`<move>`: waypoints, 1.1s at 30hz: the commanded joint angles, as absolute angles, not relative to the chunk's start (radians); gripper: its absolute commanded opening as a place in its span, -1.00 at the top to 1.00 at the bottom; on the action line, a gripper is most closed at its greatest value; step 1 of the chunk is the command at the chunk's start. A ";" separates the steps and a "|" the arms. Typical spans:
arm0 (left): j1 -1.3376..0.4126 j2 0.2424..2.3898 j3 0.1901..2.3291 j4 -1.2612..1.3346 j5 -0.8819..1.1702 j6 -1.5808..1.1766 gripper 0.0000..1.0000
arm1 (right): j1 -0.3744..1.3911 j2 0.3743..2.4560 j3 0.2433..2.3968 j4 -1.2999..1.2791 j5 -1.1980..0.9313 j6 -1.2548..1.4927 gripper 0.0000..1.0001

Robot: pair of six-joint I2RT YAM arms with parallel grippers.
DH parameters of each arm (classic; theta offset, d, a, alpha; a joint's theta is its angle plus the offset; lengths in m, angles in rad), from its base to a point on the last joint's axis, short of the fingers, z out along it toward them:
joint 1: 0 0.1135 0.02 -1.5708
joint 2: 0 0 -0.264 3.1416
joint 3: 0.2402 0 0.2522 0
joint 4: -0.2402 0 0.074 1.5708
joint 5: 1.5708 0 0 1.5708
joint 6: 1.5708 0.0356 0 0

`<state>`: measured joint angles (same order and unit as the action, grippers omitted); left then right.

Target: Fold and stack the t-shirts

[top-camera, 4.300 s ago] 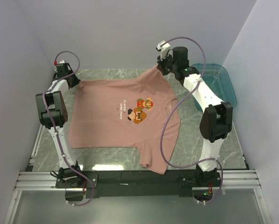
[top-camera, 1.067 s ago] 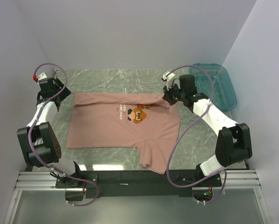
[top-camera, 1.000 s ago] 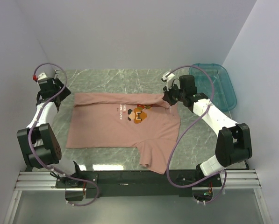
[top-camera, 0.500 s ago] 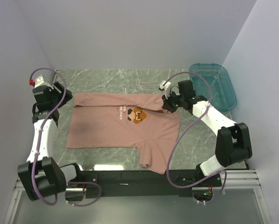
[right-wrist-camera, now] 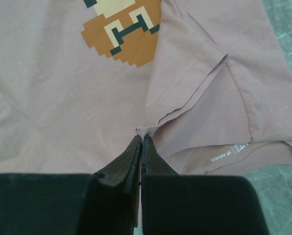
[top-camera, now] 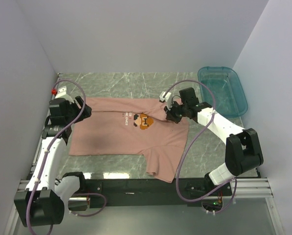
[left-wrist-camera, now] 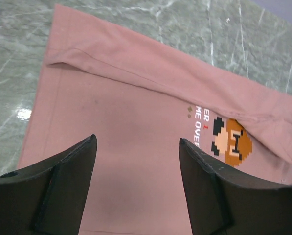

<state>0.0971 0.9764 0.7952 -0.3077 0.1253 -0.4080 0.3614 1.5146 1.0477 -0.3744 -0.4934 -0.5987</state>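
T-shirt, dusty salmon-pink, lies spread flat on the green marbled table. Its far edge is folded toward the near side in a long band that partly covers the pixelated orange-brown print. The right gripper pinches the folded cloth. The left gripper hovers wide and empty above the shirt.

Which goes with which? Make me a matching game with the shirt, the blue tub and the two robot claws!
Things:
1. t-shirt
2. tub
3. left gripper
4. right gripper

Descriptions:
a. see-through teal, at the far right
b. open, over the pink cloth, holding nothing
c. shut, pinching a fold of cloth
d. pink, lying flat with its far edge folded over

Pairs: 1-d, 2-a, 3-b, 4-c
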 commanded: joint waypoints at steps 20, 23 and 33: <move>0.058 0.931 0.778 -0.310 0.087 -0.365 -0.46 | 0.413 1.485 1.031 -0.572 -0.563 -0.799 0.47; 0.058 0.919 0.775 -0.307 0.084 -0.367 -0.47 | 0.400 1.497 1.089 -0.578 -0.542 -0.754 0.02; 0.058 0.916 0.775 -0.298 0.090 -0.365 -0.47 | 0.354 1.906 1.555 -0.672 -0.569 -0.420 -0.23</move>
<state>0.0593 0.9318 0.7753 -0.3267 0.0887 -0.3794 0.3553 1.7935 1.4639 -0.6022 -0.5480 -0.5571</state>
